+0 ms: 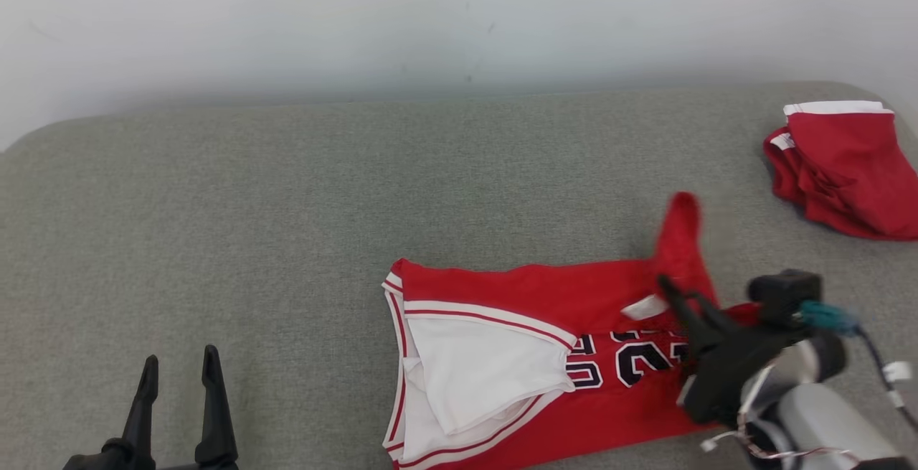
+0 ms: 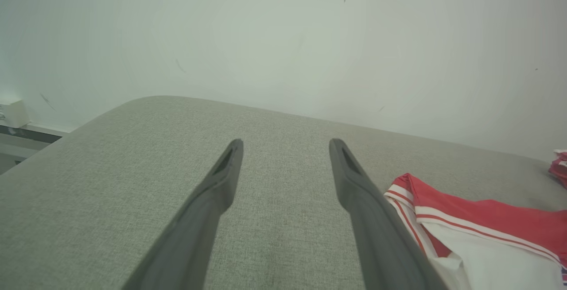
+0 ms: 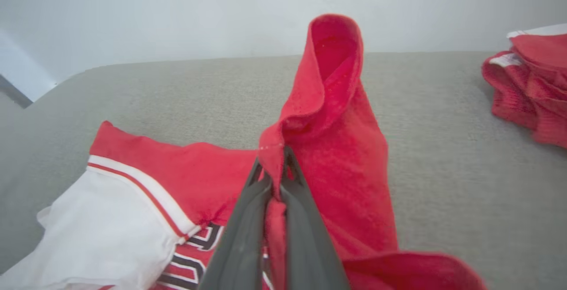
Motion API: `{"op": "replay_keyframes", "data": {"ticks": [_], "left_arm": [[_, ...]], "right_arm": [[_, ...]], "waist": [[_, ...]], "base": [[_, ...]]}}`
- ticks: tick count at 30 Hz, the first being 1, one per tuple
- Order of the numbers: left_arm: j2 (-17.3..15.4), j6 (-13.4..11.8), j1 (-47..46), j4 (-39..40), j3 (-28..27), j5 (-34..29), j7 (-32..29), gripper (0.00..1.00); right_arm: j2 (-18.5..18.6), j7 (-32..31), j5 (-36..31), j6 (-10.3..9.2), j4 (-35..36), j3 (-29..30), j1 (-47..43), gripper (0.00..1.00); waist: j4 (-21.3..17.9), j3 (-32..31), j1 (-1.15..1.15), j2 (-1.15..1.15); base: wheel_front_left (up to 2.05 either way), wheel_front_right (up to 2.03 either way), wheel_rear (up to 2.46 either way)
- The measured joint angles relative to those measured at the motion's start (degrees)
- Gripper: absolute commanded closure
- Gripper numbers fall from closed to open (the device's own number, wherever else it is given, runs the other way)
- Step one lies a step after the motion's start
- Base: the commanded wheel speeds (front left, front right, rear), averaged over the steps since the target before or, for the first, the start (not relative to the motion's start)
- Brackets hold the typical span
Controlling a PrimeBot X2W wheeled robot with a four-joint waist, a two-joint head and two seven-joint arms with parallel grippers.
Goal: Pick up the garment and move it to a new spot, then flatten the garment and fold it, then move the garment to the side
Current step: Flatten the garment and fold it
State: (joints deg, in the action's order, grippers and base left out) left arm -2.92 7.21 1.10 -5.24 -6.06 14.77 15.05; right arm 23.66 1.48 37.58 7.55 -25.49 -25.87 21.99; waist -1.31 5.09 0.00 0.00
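Observation:
The garment (image 1: 531, 355) is a red jersey with white trim and dark numbers, lying on the grey cushion near its front edge, its white lining turned out on the left. My right gripper (image 1: 670, 290) is shut on a fold of the garment's red cloth (image 3: 328, 117) and holds it lifted, so a peak of fabric stands above the fingertips (image 3: 290, 159). My left gripper (image 1: 179, 366) stands open at the lower left, well left of the garment, with nothing between its fingers (image 2: 221, 179). The garment's trimmed corner (image 2: 447, 219) lies well right of the left gripper's right finger.
A second red garment with white trim (image 1: 846, 168) lies bunched at the cushion's far right (image 3: 531, 86). The grey cushion (image 1: 287, 204) has a rounded back edge against a pale wall. Bare cushion stretches left of and behind the jersey.

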Motion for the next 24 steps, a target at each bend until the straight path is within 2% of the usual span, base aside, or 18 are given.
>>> {"op": "replay_keyframes", "data": {"ticks": [4, 10, 17, 24], "left_arm": [[0.0, -0.1, -0.2, -0.3, 0.5, 0.5, 0.0, 0.00], [0.0, -0.1, -0.8, -0.5, 1.0, 0.5, 0.0, 0.00], [0.0, -0.1, -1.5, -1.0, 1.5, 1.0, 0.0, 0.00], [0.0, -0.2, -2.5, -1.5, 2.7, 1.5, 0.0, 0.00]], "right_arm": [[-4.4, -1.7, -0.9, 0.00, 4.1, -1.0, -1.6, 1.00], [-10.0, -3.1, -2.3, 0.00, 6.1, -2.8, -2.1, 1.00], [-15.4, -3.5, -3.3, 0.00, 5.1, -5.6, -2.0, 1.00], [-18.5, -2.0, -3.9, 0.00, 0.8, -8.1, 0.0, 1.00]], "waist": [[1.0, 0.2, 0.00, 0.00], [3.0, 0.6, 0.00, 0.00], [5.4, 1.4, 0.00, 0.00], [7.4, 2.3, 0.00, 0.00]], "base": [[0.00, 0.00, 0.00], [0.00, 0.00, 0.00], [0.00, 0.00, 0.00], [0.00, 0.00, 0.00]]}}
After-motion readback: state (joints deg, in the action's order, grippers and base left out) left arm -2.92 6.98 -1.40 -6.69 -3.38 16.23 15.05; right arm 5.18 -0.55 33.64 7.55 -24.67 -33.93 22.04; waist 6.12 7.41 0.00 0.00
